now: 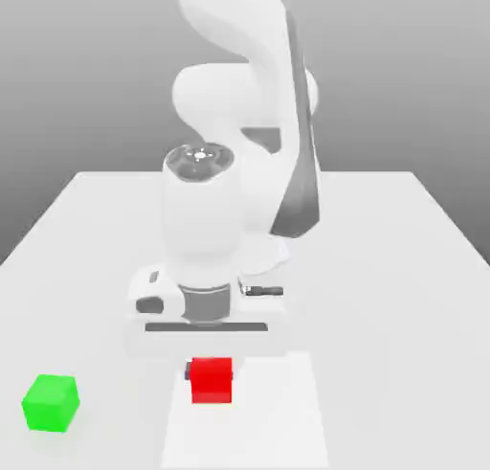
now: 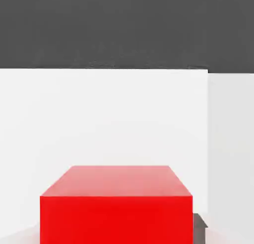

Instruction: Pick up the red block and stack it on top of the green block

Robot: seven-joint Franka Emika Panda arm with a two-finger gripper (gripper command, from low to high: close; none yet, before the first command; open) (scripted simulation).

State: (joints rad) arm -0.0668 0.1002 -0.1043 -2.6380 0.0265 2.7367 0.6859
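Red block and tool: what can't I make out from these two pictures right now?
- Fingertips against the red block: exterior view, the block itself mostly covers them.
- Red block's base, and whether it rests on the table: hand view, cut off by the picture edge.
- Green block: its far faces, exterior view.

Bright even light, faint shadows, perhaps slightly soft

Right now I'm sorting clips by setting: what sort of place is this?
Likely a simulated tabletop test scene: a plain white table against a blank grey backdrop, holding a red block and a green block.
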